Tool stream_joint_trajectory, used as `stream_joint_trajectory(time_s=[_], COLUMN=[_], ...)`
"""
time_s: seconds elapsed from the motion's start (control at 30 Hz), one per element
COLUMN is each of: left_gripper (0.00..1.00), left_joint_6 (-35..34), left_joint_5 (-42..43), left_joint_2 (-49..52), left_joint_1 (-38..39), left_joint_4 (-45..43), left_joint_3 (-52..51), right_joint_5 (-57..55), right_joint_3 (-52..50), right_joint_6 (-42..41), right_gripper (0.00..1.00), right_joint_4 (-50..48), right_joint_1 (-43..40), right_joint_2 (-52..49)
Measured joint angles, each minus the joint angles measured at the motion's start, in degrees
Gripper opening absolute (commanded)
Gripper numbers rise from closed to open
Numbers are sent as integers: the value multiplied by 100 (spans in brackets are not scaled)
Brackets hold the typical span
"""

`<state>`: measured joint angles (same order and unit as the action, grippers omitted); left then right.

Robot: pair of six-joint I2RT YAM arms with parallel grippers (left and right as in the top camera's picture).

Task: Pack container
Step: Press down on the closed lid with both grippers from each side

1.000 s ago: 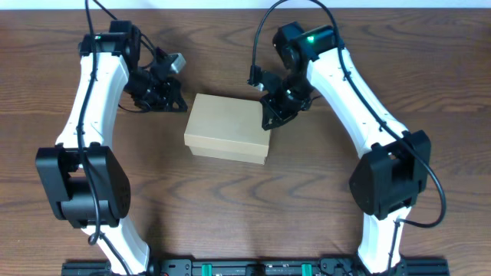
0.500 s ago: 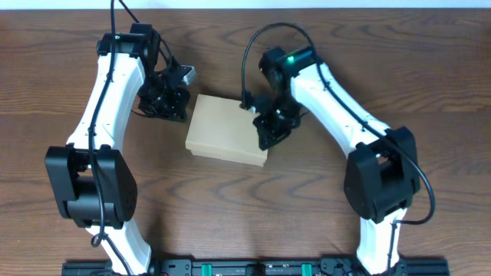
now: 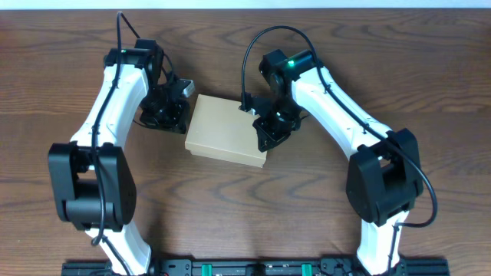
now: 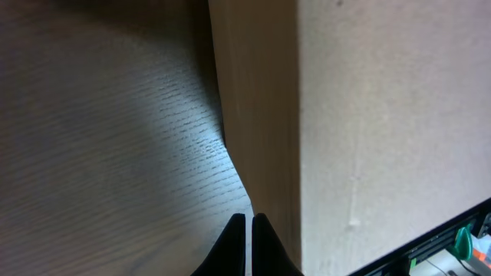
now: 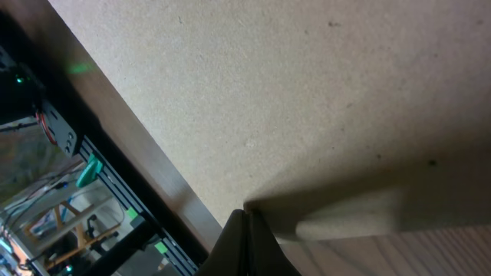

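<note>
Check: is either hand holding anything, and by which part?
Nothing is held. Both are shut and empty: the left hand sits beside the container side wall, the right hand over its top.

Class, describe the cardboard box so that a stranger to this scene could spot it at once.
On the dark wooden table, look between the left claw and the right claw. There lies the box, lid shut. It is the only pale tan, plain rectangular thing; all around it is black, white or dark brown.
</note>
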<state>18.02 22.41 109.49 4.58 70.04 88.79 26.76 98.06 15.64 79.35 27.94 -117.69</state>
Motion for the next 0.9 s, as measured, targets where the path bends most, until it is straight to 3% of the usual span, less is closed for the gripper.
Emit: stream_joint_trajectory(time_s=[0.33,0.63,0.9], left_gripper=[6,6,6], left_joint_6=[4,24,-197], left_joint_5=[-15,125,337], left_joint_2=[-1541,-1530,-1499], left_joint_1=[59,297,299], left_joint_4=[-125,-284,-1010], left_joint_3=[190,-728,-1316], right_joint_5=[-7,-7,-7], right_joint_3=[0,0,0], right_joint_6=[0,0,-2], right_gripper=[2,2,2], right_joint_4=[-2,-4,-11], right_joint_1=[4,4,4], right_joint_2=[0,0,0])
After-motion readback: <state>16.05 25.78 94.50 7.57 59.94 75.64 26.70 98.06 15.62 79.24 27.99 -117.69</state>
